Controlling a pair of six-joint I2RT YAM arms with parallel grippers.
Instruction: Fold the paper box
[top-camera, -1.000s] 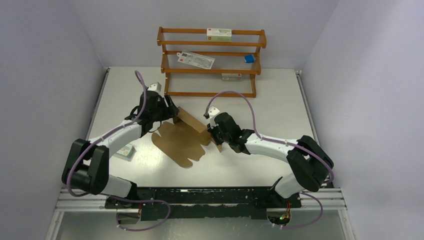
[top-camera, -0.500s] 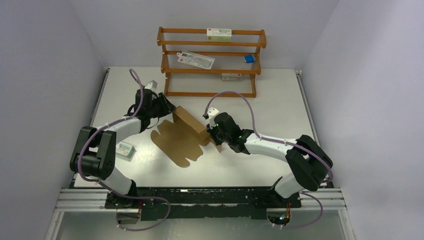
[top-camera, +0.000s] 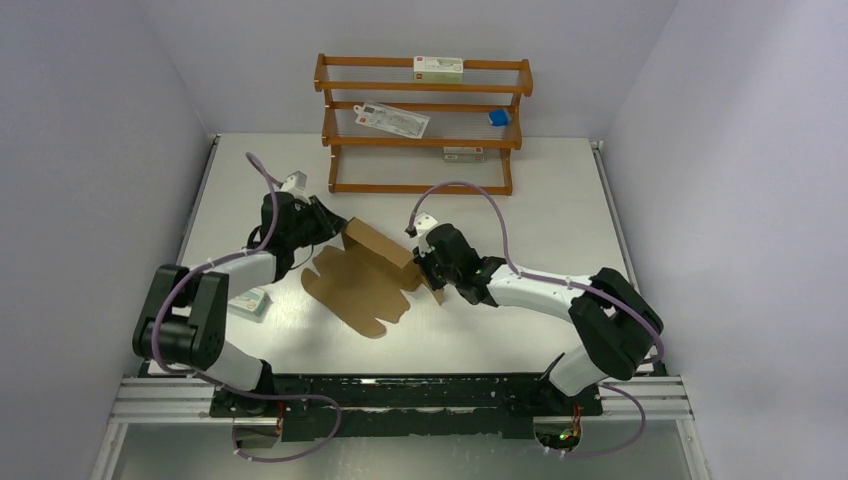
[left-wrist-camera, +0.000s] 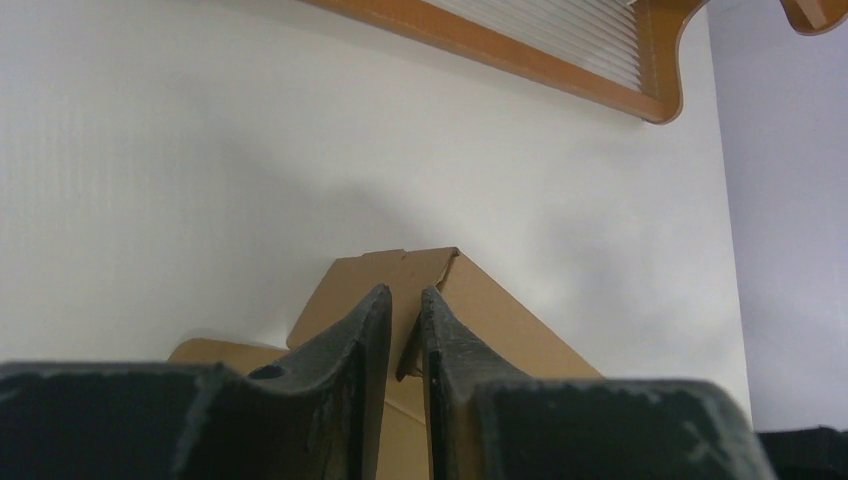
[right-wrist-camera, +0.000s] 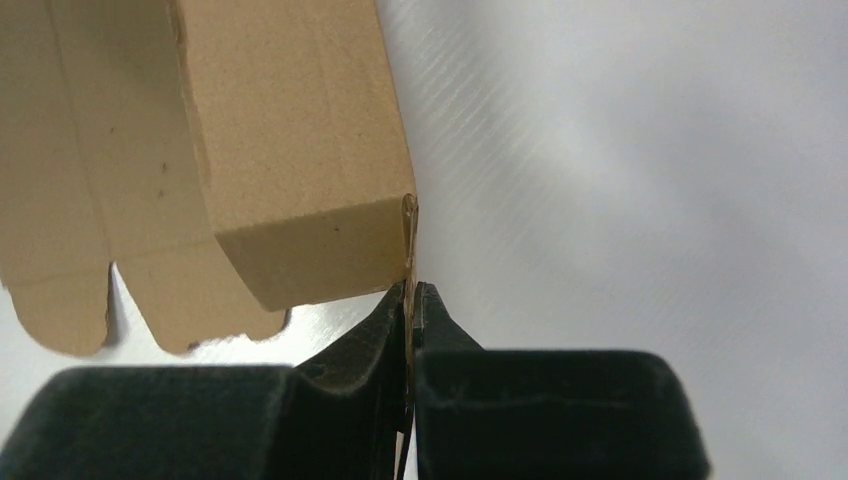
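1. While both arms reached inward over the white table (top-camera: 560, 220), the paper box (top-camera: 368, 285) lay in front of the wooden rack (top-camera: 422, 187), a little left of the rack's middle. It was partly folded: 1 long wall stood upright on the side nearest the rack, and the rest spread flat away from the rack, ending in rounded tabs.
2. The left gripper (top-camera: 336, 226) sat at the raised wall's left end, just in front of the rack's left post. Its fingers (left-wrist-camera: 368, 330) were drawn almost together, with the thin edge of the upright cardboard in the narrow slit between them.
3. The right gripper (top-camera: 432, 276) sat at the wall's right end, in front of the rack's middle. Its jaws were pressed tight on a thin cardboard flap standing on edge beside the box's corner.
4. 1 small white carton (top-camera: 250, 300) lay flat on the table, well forward and left of the rack, beside the left arm.
5. On the rack, 1 white carton with red marks (top-camera: 438, 67) rested on the top shelf. 1 flat white packet (top-camera: 390, 118) and 1 small blue cube (top-camera: 497, 117) rested on the middle shelf.
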